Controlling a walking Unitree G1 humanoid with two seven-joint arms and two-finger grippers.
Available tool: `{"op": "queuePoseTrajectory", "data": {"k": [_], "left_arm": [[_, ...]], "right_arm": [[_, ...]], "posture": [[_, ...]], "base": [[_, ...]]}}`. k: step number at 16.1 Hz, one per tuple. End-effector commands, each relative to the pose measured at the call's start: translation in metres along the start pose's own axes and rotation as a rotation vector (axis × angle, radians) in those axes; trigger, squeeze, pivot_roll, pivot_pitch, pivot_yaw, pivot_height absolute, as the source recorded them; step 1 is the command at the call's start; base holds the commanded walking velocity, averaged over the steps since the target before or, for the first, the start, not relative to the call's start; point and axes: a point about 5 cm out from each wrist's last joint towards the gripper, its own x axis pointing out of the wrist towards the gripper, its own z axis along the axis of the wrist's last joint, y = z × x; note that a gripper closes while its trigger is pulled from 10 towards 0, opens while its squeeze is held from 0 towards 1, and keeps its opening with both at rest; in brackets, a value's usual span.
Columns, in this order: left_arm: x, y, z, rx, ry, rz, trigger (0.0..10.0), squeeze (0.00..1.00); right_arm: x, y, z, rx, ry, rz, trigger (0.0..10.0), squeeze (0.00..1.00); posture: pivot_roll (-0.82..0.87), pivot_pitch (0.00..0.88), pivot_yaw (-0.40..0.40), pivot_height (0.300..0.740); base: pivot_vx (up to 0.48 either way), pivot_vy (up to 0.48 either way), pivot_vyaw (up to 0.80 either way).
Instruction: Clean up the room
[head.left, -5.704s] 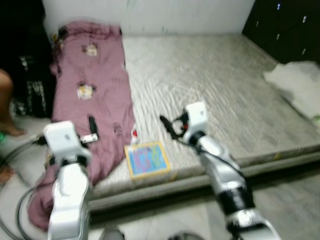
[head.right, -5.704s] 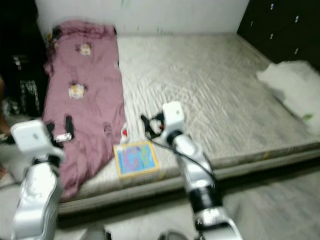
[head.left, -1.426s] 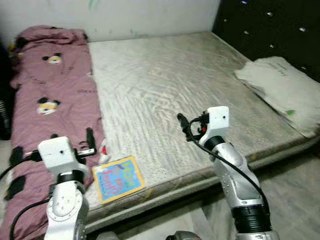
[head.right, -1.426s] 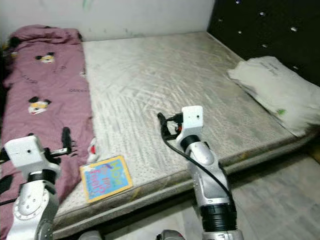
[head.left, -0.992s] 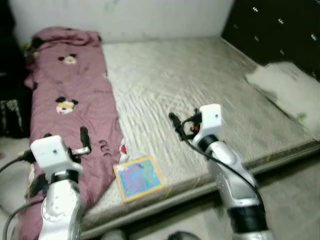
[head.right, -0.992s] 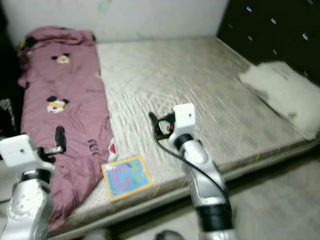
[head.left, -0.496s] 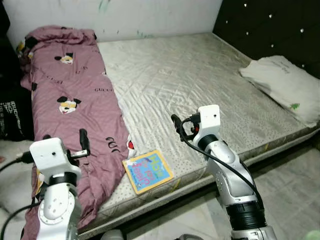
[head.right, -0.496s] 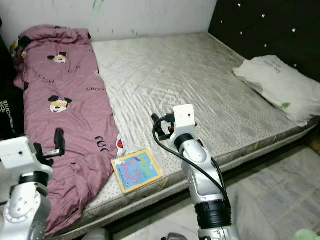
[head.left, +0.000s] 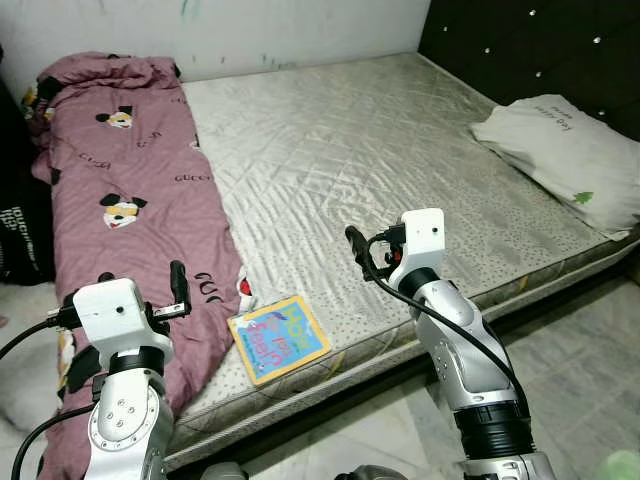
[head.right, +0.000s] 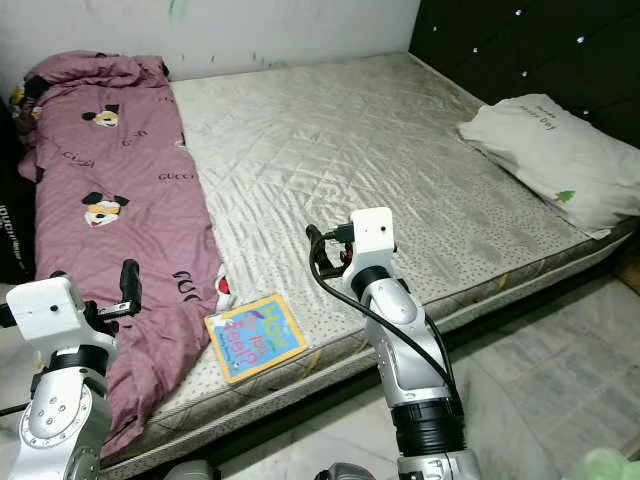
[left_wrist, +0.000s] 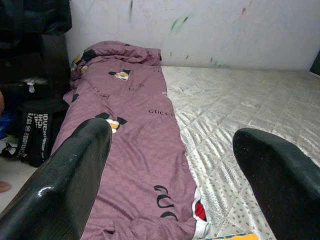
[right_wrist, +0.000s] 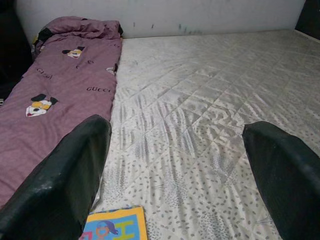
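Bed (head.left: 400, 130) ahead: bare quilted grey mattress. Mauve blanket (head.left: 120, 190) with cartoon-mouse print runs along the robot's left side of the bed, bunched at the far wall, near end draped over the front edge. Book (head.left: 278, 338) with bright blue/yellow cover lies flat at the front edge, just beside the blanket's hem, tilted a little. White pillow (head.left: 565, 155) sits at the right, against the dark studded headboard (head.left: 540, 45). Left tool (head.left: 178, 285) is raised over the blanket's near end, fingers (left_wrist: 55, 190) spread wide in its wrist view, holding nothing. Right tool (head.left: 360, 250) hovers above the mattress, right of the book and apart from it; fingers (right_wrist: 55, 175) also wide apart, empty. Dark bag (left_wrist: 35, 132) stands on the floor left of the bed. Floor (head.left: 580, 340) is pale tile.
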Motion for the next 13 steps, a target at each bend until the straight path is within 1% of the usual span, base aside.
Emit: {"op": "queuePoseTrajectory", "data": {"k": [1,2,3,5,9,13], "left_arm": [[-0.0010,0.0025,0.0032,0.007,-0.007,0.018,10.0,0.00],[-0.0011,0.0016,0.0024,-0.007,-0.001,0.011,10.0,0.00],[-0.0008,0.0010,0.0032,0.007,-0.005,0.009,10.0,0.00],[-0.0005,0.0007,0.0038,0.009,-0.008,0.009,10.0,0.00],[0.0005,0.0015,0.0043,0.006,-0.011,0.026,10.0,0.00],[0.0035,0.0023,0.0051,0.017,-0.021,0.057,10.0,0.00]], "right_arm": [[0.0010,-0.0005,0.0040,0.006,-0.015,0.003,10.0,0.00],[0.0009,-0.0007,0.0038,0.008,-0.014,0.002,10.0,0.00],[0.0012,-0.0005,0.0037,0.012,-0.015,0.005,10.0,0.00],[0.0016,0.0001,0.0040,0.016,-0.017,0.013,10.0,0.00],[0.0020,0.0013,0.0048,0.019,-0.022,0.023,10.0,0.00],[0.0032,0.0022,0.0049,0.013,-0.024,0.034,10.0,0.00]], "posture": [[0.03,0.011,-0.057,0.740],[0.03,0.011,-0.057,0.730],[0.03,0.012,-0.059,0.715],[0.03,0.012,-0.058,0.685],[0.03,0.015,-0.056,0.645],[0.03,0.009,-0.061,0.640]], "base": [[0.000,0.000,0.00],[0.000,0.000,0.00],[0.000,0.000,0.00],[0.000,0.000,0.00],[0.000,0.000,0.00],[0.000,0.000,0.00]]}}
